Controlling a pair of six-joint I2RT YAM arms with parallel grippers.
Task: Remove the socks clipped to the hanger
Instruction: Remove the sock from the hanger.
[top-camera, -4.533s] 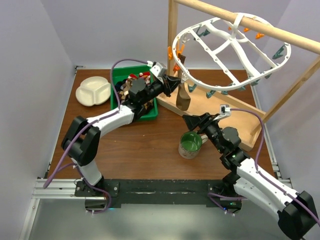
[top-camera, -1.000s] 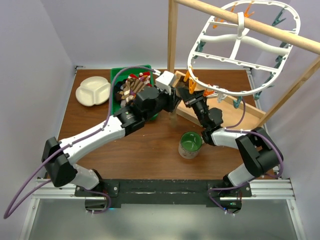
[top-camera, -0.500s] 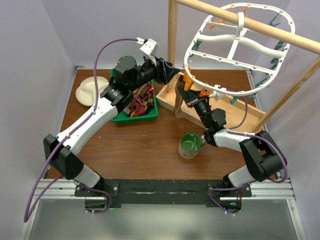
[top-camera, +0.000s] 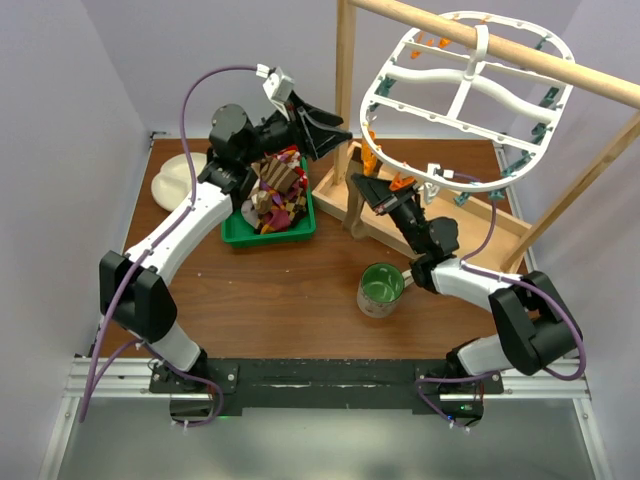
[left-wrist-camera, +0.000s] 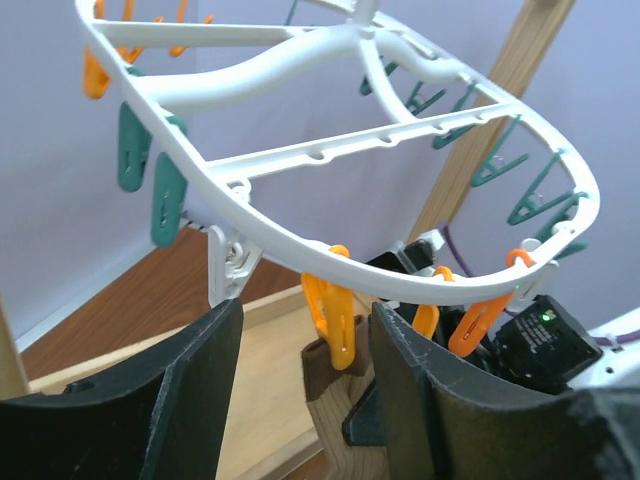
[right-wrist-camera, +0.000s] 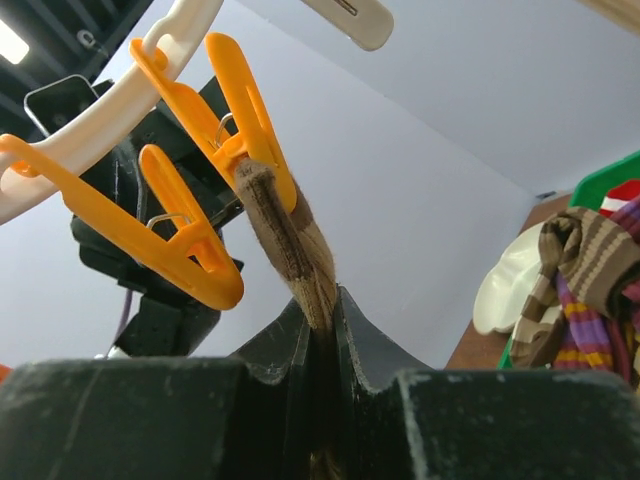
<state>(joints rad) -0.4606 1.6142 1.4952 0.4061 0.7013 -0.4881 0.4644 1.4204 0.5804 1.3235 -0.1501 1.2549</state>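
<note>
The white hanger (top-camera: 470, 92) hangs by its hook from the wooden pole, with orange and teal clips along its rim (left-wrist-camera: 300, 240). One brown-cream sock (top-camera: 356, 212) dangles from an orange clip (left-wrist-camera: 336, 316) on the rim's near-left side. My right gripper (right-wrist-camera: 320, 305) is shut on this sock (right-wrist-camera: 290, 240) just below the clip (right-wrist-camera: 235, 90). The left gripper (top-camera: 338, 130) hovers open beside the rim. Its fingertips are still short of the clip and the sock's cuff (left-wrist-camera: 345, 395).
A green bin (top-camera: 238, 236) holding several removed socks (top-camera: 275, 190) sits under the left arm. A white divided plate (top-camera: 172, 180) lies at the far left. A green mug (top-camera: 380, 288) stands in front of the wooden frame's base (top-camera: 450, 225).
The left arm rose from beside the hanging sock up to the hanger rim, and its jaws opened. The hanger tilted and swung a little. The right gripper closed on the sock.
</note>
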